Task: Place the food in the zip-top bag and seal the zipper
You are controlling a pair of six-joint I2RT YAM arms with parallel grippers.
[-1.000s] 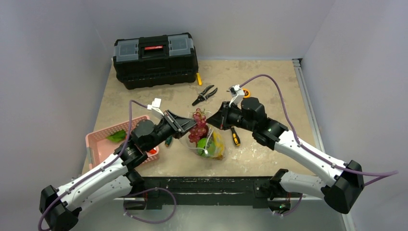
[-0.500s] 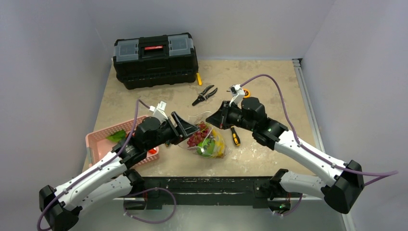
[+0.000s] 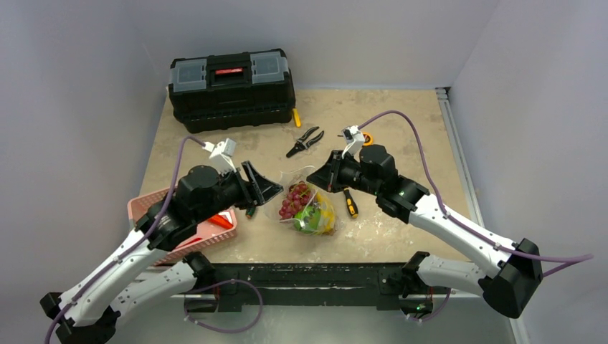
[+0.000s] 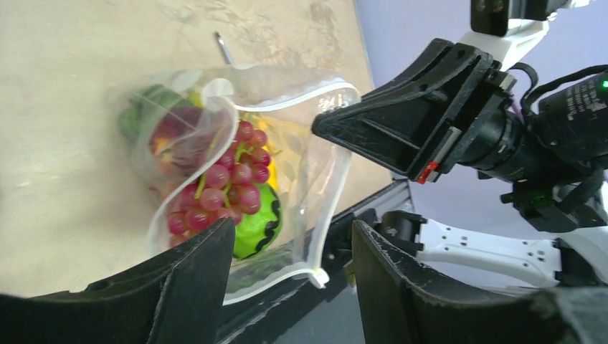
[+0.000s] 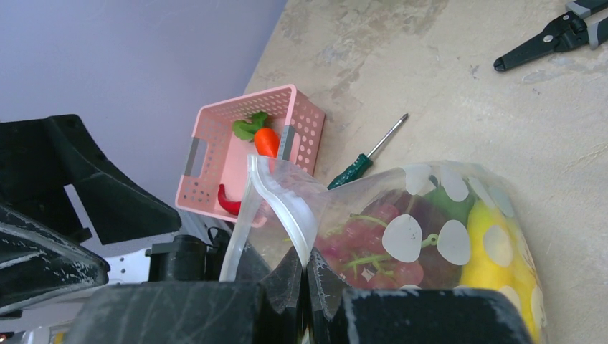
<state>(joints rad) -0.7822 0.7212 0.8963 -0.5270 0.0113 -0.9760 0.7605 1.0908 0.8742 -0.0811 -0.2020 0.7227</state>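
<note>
My left pincer [image 3: 269, 188] has let the grapes [image 3: 295, 199] drop into the zip-top bag [image 3: 319, 215] and drawn back toward 9 o'clock. It is now spread and holds nothing.

From above, the bag lies on the table [image 3: 401, 129]. My right pincer [image 3: 312, 175], pressed together, pinches the bag's mouth at its 12 o'clock edge. The pink basket [image 3: 147, 201] sits at 9 o'clock of the bag.

Left wrist: the bag gapes, with the grapes lying over a green watermelon [image 4: 257, 218].

Right wrist: my right pincer clamps the zipper [image 5: 287, 208]. A carrot [image 5: 267, 141] and a red chili [image 5: 228, 202] lie in the basket.
</note>
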